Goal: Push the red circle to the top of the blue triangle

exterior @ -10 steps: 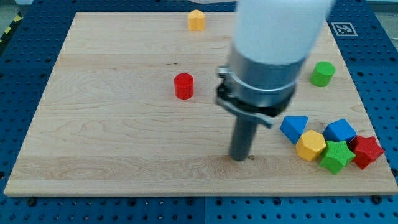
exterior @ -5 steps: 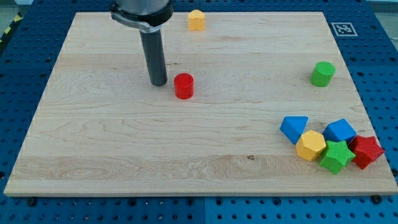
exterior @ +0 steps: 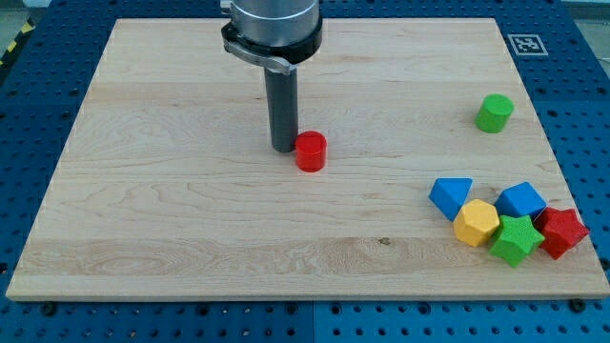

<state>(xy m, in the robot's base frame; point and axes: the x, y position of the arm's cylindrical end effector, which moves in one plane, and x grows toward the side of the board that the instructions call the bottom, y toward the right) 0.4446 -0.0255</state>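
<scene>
A pale wooden board [exterior: 143, 210] was laid on a blue pegboard table [exterior: 29, 143]. Toward the board's right edge a green cylinder block [exterior: 494, 112] was seen; at its lower right corner a yellow hexagon block [exterior: 476, 223], a blue cube block [exterior: 521, 201], a green star block [exterior: 516, 238] and a red star block [exterior: 561, 232] were clustered.

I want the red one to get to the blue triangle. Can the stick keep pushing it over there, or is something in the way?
Probably yes. My tip sits right against the red circle on its left in the view, and bare board lies between it and the blue triangle toward the lower right.

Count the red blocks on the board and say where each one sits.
2. The red circle block sits mid-board, just right of my tip; the red star block lies at the lower right. The arm may hide others.
</scene>
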